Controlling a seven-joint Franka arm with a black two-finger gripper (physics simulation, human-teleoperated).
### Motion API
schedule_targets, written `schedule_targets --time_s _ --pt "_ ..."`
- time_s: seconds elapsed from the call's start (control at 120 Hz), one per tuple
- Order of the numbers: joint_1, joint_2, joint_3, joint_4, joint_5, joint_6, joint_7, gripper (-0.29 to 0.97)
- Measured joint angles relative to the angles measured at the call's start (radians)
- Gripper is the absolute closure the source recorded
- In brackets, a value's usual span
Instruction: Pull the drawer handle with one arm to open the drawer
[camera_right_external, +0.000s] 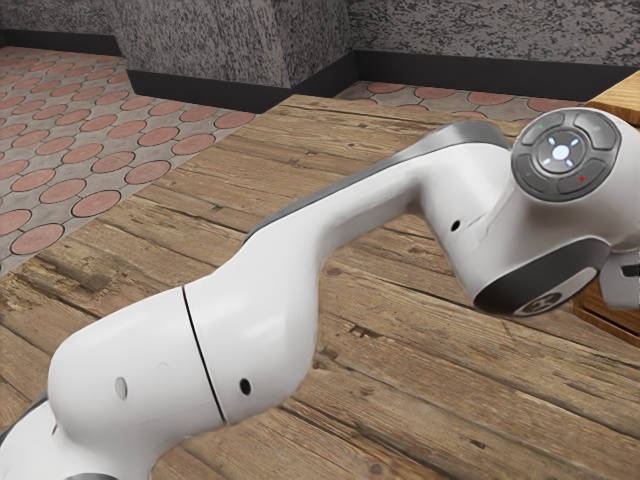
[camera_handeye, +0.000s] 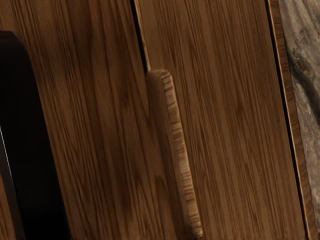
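The wooden drawer cabinet (camera_right_external: 615, 100) stands at the exterior view's right edge, mostly out of frame. My arm's wrist (camera_right_external: 560, 230) hangs right in front of it and covers the gripper. In the wrist view the drawer front (camera_handeye: 235, 125) is very near. A light, striped wooden handle (camera_handeye: 175, 155) runs along it, next to a dark seam (camera_handeye: 140, 35) between two panels. A black curved shape (camera_handeye: 25, 150) sits beside the panel, some way off the handle.
The cabinet stands on a rough plank tabletop (camera_right_external: 400, 380). A floor of red round tiles (camera_right_external: 80, 150) lies at the exterior view's left, with grey stone walls (camera_right_external: 230, 40) behind. A strip of plank tabletop (camera_handeye: 305, 75) shows past the drawer front's edge.
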Motion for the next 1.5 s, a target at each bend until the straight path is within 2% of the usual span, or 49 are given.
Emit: schedule_targets --time_s 0.25,0.4,0.517,0.608,0.825,1.008,1.033,1.1,1.158,1.225,1.25,1.258,1.317,1.392,1.5 --pt "0.004 -0.005 0.003 -0.001 0.002 -0.039 -0.001 0.01" --pt "-0.002 -0.024 0.000 -0.013 -0.002 -0.077 -0.002 0.05" --pt "-0.008 -0.028 -0.005 -0.016 -0.004 -0.114 -0.003 0.01" --pt "-0.008 -0.046 -0.007 -0.023 -0.005 -0.151 -0.003 0.06" --pt "-0.009 -0.072 -0.009 -0.056 -0.009 -0.200 -0.005 0.01" --pt "-0.008 -0.101 -0.009 -0.077 -0.009 -0.229 -0.006 0.11" --pt "-0.010 -0.111 -0.009 -0.082 -0.009 -0.234 -0.006 0.15" --pt "-0.015 -0.136 -0.012 -0.092 -0.009 -0.252 -0.006 0.44" --pt "-0.016 -0.151 -0.015 -0.096 -0.008 -0.266 -0.007 0.49" --pt "-0.018 -0.167 -0.020 -0.097 -0.007 -0.283 -0.008 0.82" --pt "-0.020 -0.179 -0.021 -0.098 -0.007 -0.290 -0.009 0.84" --pt "-0.020 -0.190 -0.023 -0.098 -0.007 -0.294 -0.009 0.95" --pt "-0.015 -0.277 -0.013 -0.098 -0.007 -0.346 -0.010 0.71" --pt "-0.012 -0.409 -0.010 -0.096 -0.005 -0.460 -0.017 0.46" --pt "-0.007 -0.526 0.011 -0.093 0.012 -0.608 -0.031 0.22"
